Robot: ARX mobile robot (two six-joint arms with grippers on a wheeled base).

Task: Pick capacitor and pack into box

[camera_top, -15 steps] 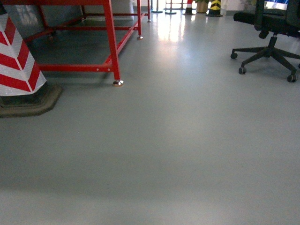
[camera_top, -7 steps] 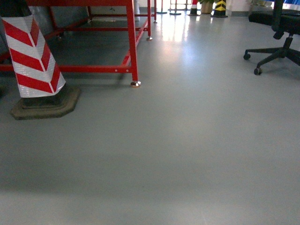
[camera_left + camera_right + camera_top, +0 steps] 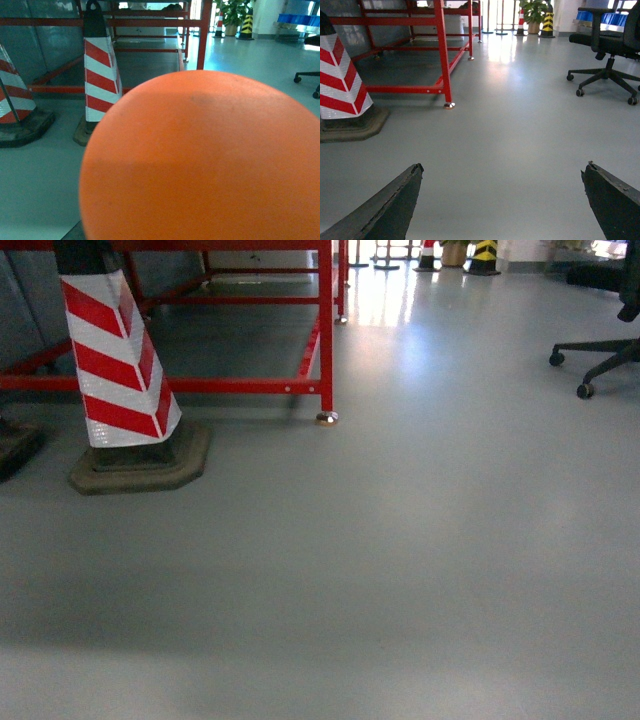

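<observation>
The right gripper [image 3: 502, 200] is seen from its own wrist camera as 2 dark, worn fingertips [image 3: 390, 205] set wide apart at the bottom corners of the view, with nothing but bare floor between them. The left gripper's fingers cannot be made out: the left wrist view is almost filled by a smooth orange rounded surface [image 3: 200, 160] very close to the lens, most likely the capacitor, with those fingers closed on it. Beyond the hands, a glossy grey floor [image 3: 400, 570] is spread across all 3 views. A red-and-white striped traffic cone on a dark octagonal rubber base [image 3: 118, 370] is stood at the left of the head view, just in front of a red-painted steel frame [image 3: 325, 330] whose foot is planted on the floor near the cone's base. A black swivel office chair on castors [image 3: 607, 55] is seen at the right, well apart from the frame, and a yellow-and-black striped bollard [image 3: 548, 22] with a potted green plant [image 3: 534, 12] beside it is stood far back. The pale pink box is not shown in any view; the task is judged under way: the capacitor is most likely already picked, and packing is left. No brand, label or legible writing is visible.
</observation>
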